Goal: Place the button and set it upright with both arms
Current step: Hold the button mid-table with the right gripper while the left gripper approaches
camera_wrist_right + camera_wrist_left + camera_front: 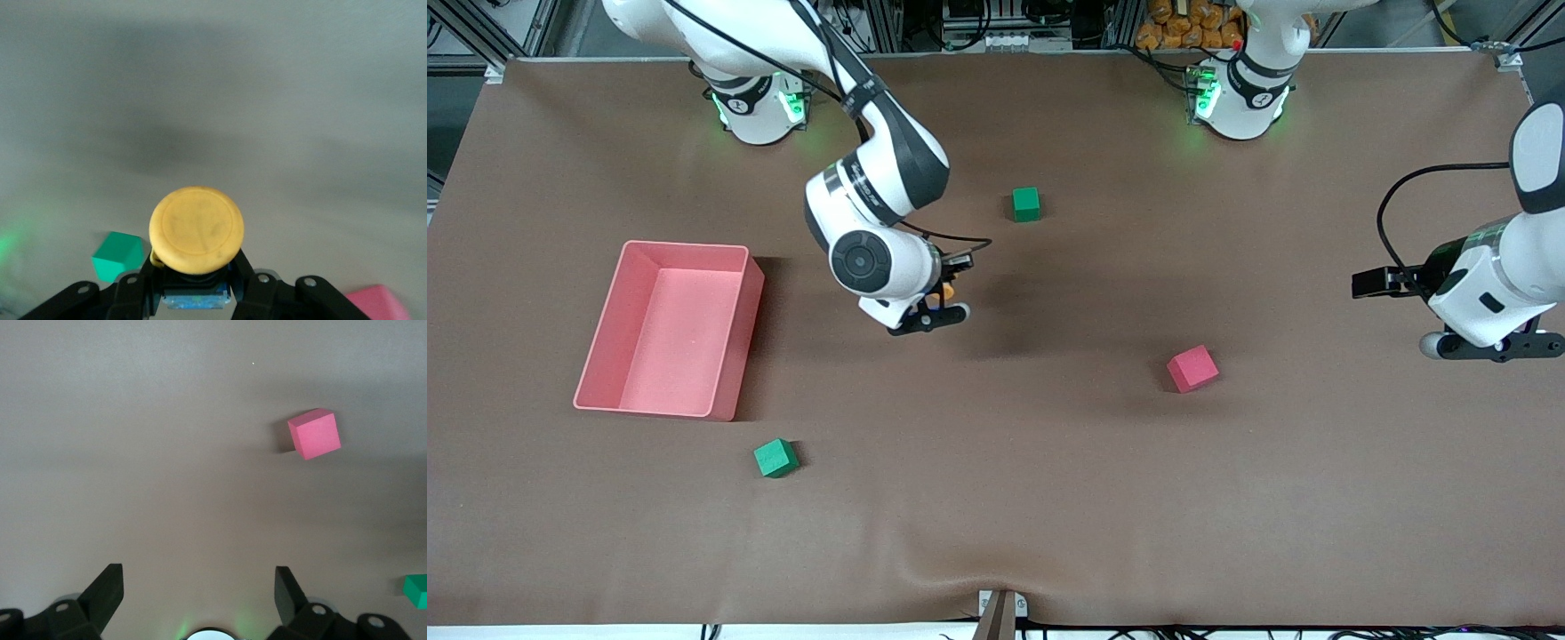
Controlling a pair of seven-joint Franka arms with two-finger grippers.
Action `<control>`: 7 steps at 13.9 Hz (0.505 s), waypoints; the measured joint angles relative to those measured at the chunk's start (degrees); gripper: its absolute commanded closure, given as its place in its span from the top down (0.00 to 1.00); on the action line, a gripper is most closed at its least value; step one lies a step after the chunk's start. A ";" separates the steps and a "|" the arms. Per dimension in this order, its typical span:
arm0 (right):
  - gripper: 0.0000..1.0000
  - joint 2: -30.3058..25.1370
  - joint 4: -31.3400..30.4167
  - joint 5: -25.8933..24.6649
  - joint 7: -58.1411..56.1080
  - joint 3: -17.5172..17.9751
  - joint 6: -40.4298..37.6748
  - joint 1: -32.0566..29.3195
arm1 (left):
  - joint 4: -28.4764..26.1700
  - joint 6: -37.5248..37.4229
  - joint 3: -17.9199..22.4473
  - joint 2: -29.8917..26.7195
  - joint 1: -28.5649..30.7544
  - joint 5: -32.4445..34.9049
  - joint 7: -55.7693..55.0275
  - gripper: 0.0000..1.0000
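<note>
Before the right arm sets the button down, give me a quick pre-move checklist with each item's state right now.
1. right gripper shut on the button: ok.
2. Button in the air over bare table, between the pink bin and the red cube: ok.
3. Button upright in the grip: ok.
4. left gripper open, empty, waiting toward the left arm's end of the table: ok.
5. Green cubes away from the right gripper: ok.

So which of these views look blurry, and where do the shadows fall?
Front view: sharp, with a soft shadow on the table beside the right gripper. Right wrist view: button crisp, tabletop smeared. Left wrist view: red cube clear, casting a small shadow.
</note>
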 measured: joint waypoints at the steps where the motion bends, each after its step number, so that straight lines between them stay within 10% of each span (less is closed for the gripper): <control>1: 0.09 1.37 0.42 1.38 0.59 -0.11 0.56 0.49 | 0.00 0.11 -0.03 0.17 -0.01 -0.03 0.00 1.00; 7: 0.15 7.34 1.39 4.05 3.36 -0.85 8.63 3.69 | 0.00 1.26 -0.15 1.56 -0.06 -1.35 0.00 1.00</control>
